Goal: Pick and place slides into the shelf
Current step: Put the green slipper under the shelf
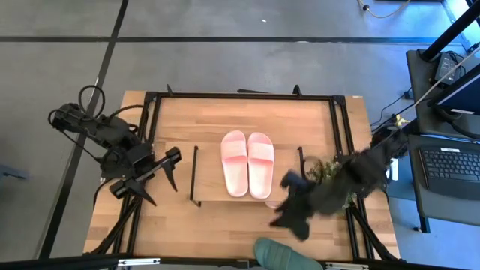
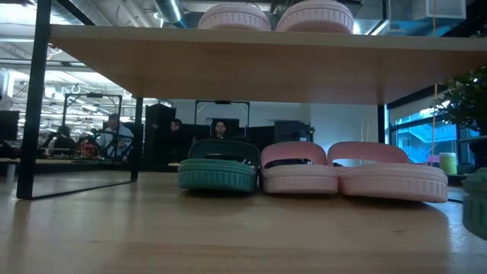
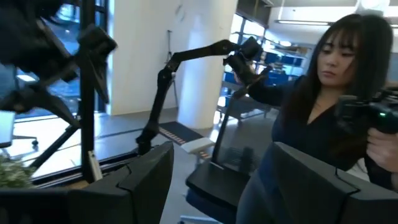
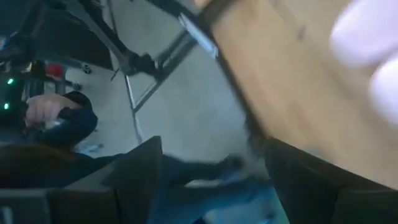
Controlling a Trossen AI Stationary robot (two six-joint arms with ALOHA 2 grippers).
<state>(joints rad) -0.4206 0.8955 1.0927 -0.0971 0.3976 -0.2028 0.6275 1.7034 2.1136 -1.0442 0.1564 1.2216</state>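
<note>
A pair of light pink rubber slides (image 1: 247, 163) is lying side by side on the light wooden top board of the low black-wire-legged shelf (image 1: 274, 169), straps up, soles down. Under that board, on the counter, a second light pink pair (image 2: 354, 173) is sitting flat, the two touching each other, with one dark green rubber slide (image 2: 218, 167) resting just beside them. Another dark green slide (image 1: 287, 254) is lying at the counter's near edge, well apart from the shelf.

shelf (image 1: 274, 169): pink slides (image 1: 247, 163) on top | table (image 2: 228, 236): three slides (image 2: 304, 171) beneath
</note>
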